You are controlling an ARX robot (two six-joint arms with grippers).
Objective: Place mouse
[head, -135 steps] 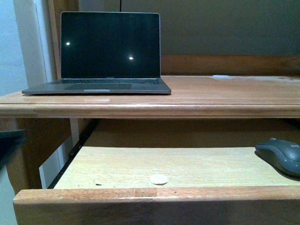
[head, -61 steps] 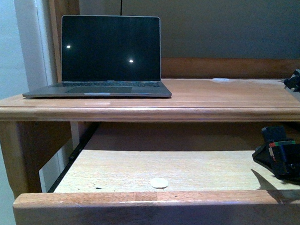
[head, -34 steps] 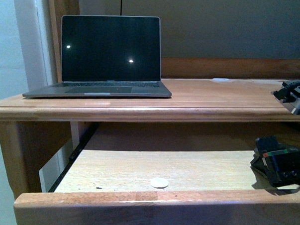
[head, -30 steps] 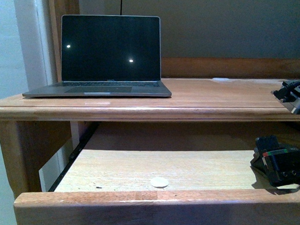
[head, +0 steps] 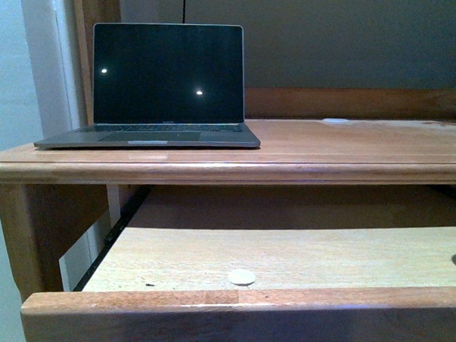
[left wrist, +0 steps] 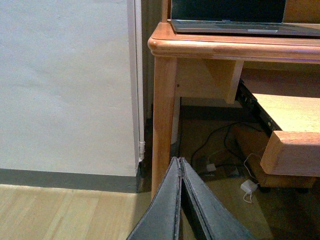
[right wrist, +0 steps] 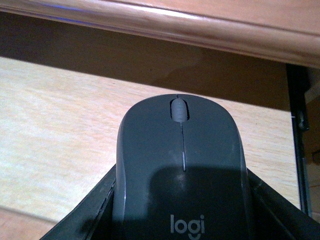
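Mouse (right wrist: pixel 182 165), lower centre of the right wrist view, is gripped by right jaws above the tray (right wrist: pixel 55 125); left jaws are closed, empty. Carrying step; next likely calls for setting it down on the table (head: pixel 350 142).

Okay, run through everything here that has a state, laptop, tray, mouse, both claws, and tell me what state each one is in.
laptop: lid open, screen dark.
pull-out tray: pulled out.
mouse: gripped in the right claw, over the tray.
right claw: shut on the mouse.
left claw: shut, holding nothing.
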